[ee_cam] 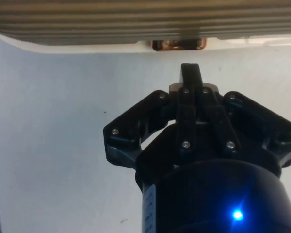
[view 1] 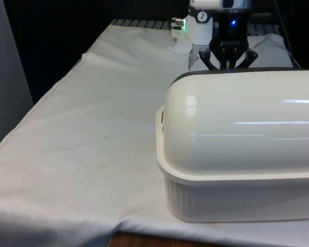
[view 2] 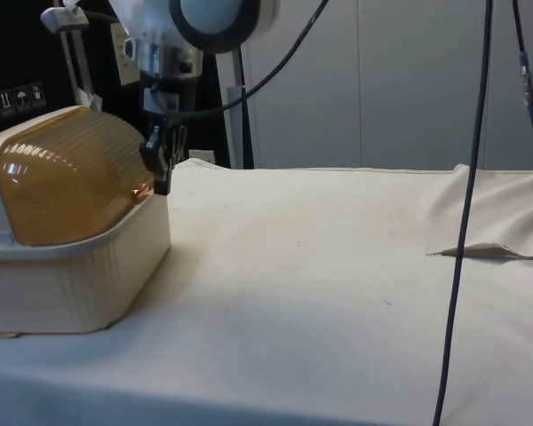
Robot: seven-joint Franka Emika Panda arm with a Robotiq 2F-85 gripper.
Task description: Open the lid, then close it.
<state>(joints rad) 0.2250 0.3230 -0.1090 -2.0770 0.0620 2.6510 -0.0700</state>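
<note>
A: Where is the bread box (view 1: 237, 170) located?

B: At the front view's right, toward 4 o'clock of that frame, set on the white-clothed tabletop (view 1: 92, 154). A cream ribbed base is seen, with the domed roll-top lid (view 1: 242, 118) over it. In the side view the lid (view 2: 67, 173) is rendered amber and ribbed. The lid is down over the base; the box is closed.

A: Gripper (view 1: 229, 66) position?

B: Seen just behind the lid's top edge in the front view, at 12 o'clock from the box. In the side view the gripper (view 2: 163, 173) is hung beside the lid's lower front curve, at 3 o'clock from the lid. Contact cannot be confirmed from that angle.

A: State of the fingers?

B: Clenched together with nothing between them. In the wrist view the fingers (ee_cam: 190, 77) are pressed into a single black tip, and a strip of white cloth is seen between that tip and the box.

A: Handle?

B: A small copper-coloured handle (ee_cam: 179, 44) is seen at the lid's lower edge in the wrist view, directly ahead of the fingertip line, not touched. An orange glint is noted at the same spot in the side view.
</note>
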